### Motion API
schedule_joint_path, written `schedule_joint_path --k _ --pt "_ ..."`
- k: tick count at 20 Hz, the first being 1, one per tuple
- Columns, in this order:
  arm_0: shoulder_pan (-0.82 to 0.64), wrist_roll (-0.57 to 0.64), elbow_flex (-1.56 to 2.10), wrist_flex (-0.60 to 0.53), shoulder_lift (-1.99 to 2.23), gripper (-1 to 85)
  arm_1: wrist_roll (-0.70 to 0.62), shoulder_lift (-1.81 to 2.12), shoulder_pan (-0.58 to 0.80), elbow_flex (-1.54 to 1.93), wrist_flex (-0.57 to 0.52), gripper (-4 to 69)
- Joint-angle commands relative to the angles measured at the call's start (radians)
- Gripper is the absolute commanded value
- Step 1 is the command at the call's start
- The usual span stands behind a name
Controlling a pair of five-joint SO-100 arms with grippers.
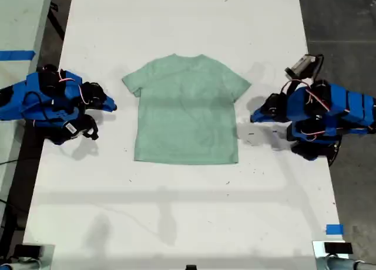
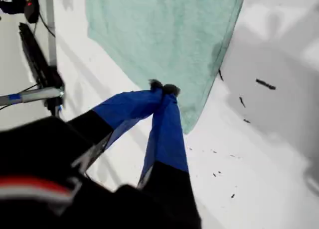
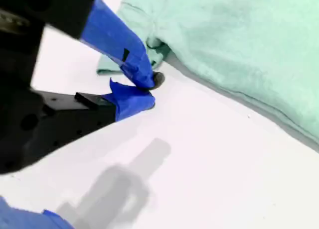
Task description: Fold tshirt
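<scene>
Tshirt point(image 1: 186, 110) flat on white table point(image 1: 188, 23), my first gripper point(image 2: 163, 88) pinched closed beside its hem corner, my second gripper point(image 3: 149, 89) closed near a sleeve, both holding nothing.

We are holding my first gripper point(image 2: 163, 88) and my second gripper point(image 3: 149, 87) low, jaws closed, arms folded.

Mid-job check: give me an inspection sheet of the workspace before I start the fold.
Surface: white table, a few dark specks.
Job's things: tshirt flat, unfolded, between the arms.
Clutter: nothing seen.
Grippers: my first gripper at the exterior view's right, fingers shut, empty; my second gripper at the exterior view's left, shut, empty, beside a sleeve.
Cables: thin wires on both arms, clear of the cloth.
Surroundings: dark floor; blue tape on a neighbouring surface.
</scene>
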Motion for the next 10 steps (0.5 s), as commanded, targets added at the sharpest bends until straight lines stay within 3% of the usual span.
schedule_joint_path --k 1,5,10 --pt "-0.095 0.11 -0.273 0.012 -0.229 0.0 -0.198 -0.202 0.146 -0.262 0.069 -1.1" --pt "-0.222 0.253 -0.584 0.112 -0.509 0.0 -0.472 -0.457 0.39 -0.525 0.149 -1.2" --pt "-0.425 0.403 -0.893 0.267 -0.726 0.0 -0.723 -0.769 0.607 -0.856 0.206 -1.3"
